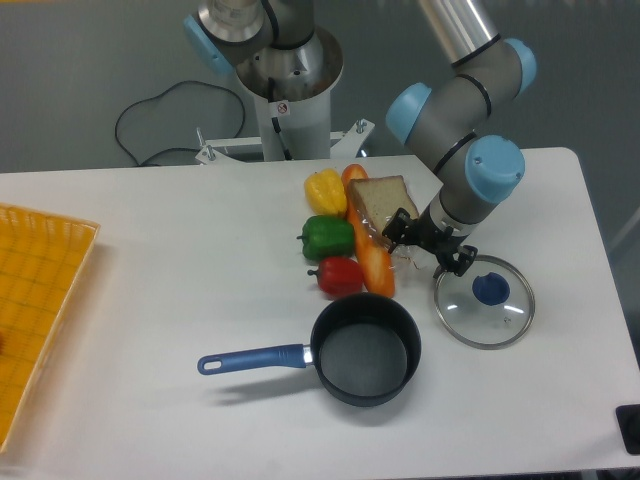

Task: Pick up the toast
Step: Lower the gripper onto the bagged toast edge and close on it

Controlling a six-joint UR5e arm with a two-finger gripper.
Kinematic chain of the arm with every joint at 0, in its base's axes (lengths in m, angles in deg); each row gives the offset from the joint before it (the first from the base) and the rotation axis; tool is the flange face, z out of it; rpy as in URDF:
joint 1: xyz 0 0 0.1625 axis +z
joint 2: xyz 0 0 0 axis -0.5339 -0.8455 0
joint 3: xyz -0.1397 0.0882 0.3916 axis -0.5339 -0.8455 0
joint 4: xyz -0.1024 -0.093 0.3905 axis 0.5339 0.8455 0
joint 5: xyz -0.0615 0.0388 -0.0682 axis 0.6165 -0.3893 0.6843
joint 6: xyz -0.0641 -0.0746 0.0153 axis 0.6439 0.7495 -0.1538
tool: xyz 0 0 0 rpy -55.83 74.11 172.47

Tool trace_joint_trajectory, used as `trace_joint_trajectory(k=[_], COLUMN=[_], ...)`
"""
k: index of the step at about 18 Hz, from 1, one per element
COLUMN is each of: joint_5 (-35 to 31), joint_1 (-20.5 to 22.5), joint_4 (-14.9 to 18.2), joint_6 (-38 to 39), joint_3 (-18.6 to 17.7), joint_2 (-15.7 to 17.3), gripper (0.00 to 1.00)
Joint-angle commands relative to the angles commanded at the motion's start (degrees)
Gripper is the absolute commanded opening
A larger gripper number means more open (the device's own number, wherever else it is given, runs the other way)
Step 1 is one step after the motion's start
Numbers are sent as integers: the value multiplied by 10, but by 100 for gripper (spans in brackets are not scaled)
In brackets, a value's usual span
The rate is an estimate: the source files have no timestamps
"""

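The toast [381,205], a brown slice with a darker crust, lies tilted on top of the vegetables and the long orange loaf [374,262] at the table's middle back. My gripper [407,243] hangs low at the toast's lower right corner, right against its edge, pointing down at the table. Its jaws look open with nothing held, and the black fingertips are partly in front of the slice.
A yellow pepper [325,190], a green pepper [327,238] and a red pepper [340,275] crowd the toast's left side. A glass lid [485,301] with a blue knob lies just right of the gripper. In front stands a black pot [365,348] with a blue handle. A yellow basket [35,300] sits at the left edge.
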Motion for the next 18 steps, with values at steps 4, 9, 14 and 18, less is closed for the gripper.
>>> trace_joint_trajectory(k=[4, 9, 14, 18], joint_5=[0, -1, -2, -4], joint_1=[-4, -9, -11, -11], joint_4=[-4, -8, -9, -9], joint_6=[10, 19, 18, 18], joint_3=[4, 5, 5, 4], joint_2=[-4, -8, -12, -13], gripper=[91, 87, 83, 82])
